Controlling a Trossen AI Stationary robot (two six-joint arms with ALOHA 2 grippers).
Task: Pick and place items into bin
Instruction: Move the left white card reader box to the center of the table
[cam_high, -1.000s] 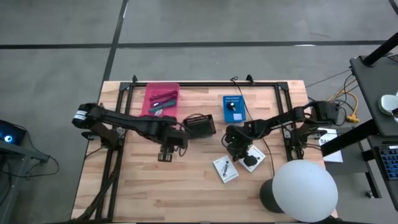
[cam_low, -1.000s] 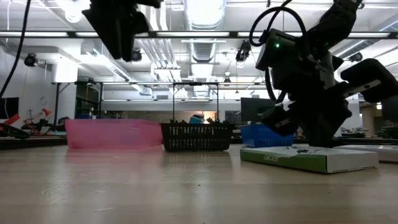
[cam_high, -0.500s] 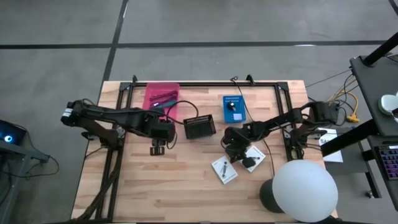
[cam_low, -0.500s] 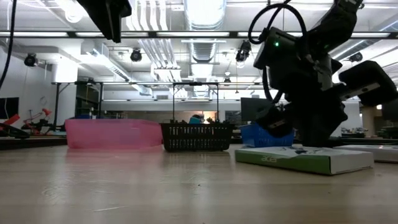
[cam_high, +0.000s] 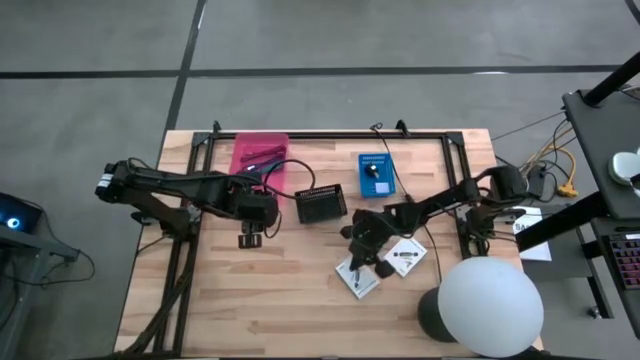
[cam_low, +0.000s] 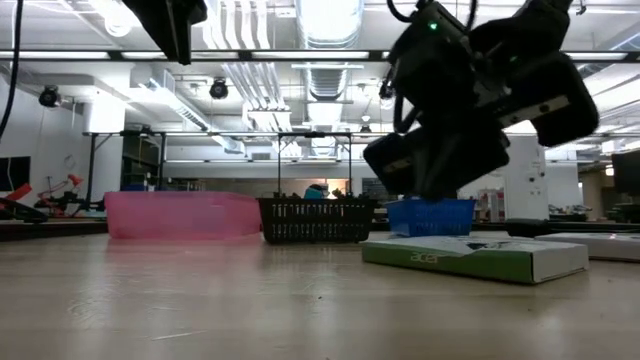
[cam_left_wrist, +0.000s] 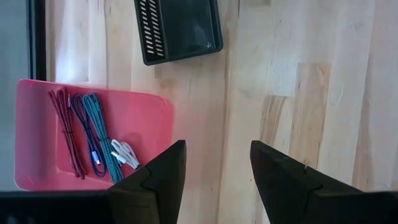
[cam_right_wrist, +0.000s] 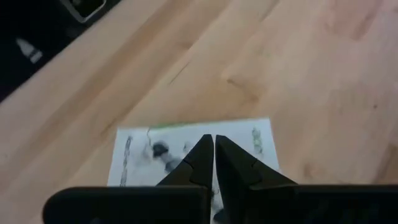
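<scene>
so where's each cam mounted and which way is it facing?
High: overhead, straight down on table; both arms.
Low: table height, level toward room; pink bin, black basket, right gripper.
Left wrist: looks down past open left gripper at pink bin, black basket.
Right wrist: down past shut fingers at white packet.
Shared: pink bin, basket.

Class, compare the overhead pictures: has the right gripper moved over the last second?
Yes. The right gripper, shut, has shifted left, away from the right-hand white packet and toward the black basket, now above the left white packet.

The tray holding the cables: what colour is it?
Pink; the tray shows best in the left wrist view.
</scene>
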